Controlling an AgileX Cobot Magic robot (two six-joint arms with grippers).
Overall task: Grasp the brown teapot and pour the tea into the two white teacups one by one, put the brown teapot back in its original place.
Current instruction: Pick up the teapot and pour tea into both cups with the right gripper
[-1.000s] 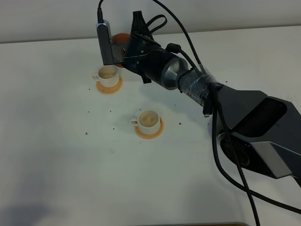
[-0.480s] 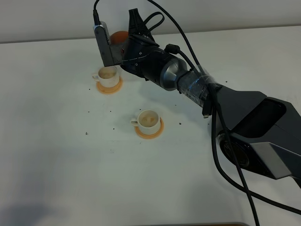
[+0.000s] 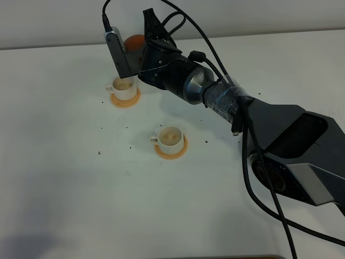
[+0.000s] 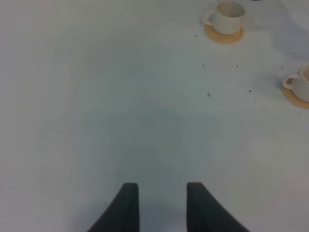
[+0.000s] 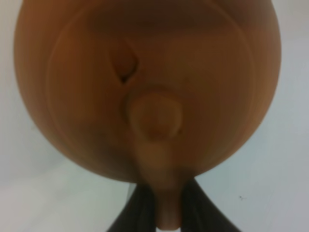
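Through the right wrist camera I see the brown teapot filling nearly the whole view, its lid knob facing me. The right gripper has its jaws closed on the loop handle — the dark fingers sit tight on either side of it. In the high view only a sliver of the teapot's reddish-brown body shows, just behind the first teacup on its far side. The rest is hidden by the wrist camera housing and the arm. I cannot tell whether the teapot rests on the tabletop or hangs clear of it. The first teacup stands upright on an orange coaster and looks pale tan inside. The second teacup stands well apart from the first teacup, toward the near edge and to its right, upright on its own orange coaster and tan inside as well. Small dark specks lie scattered on the tabletop around the first teacup. The left gripper hangs over bare tabletop, well away from the first teacup — its jaws are open, with a clear gap and nothing between them
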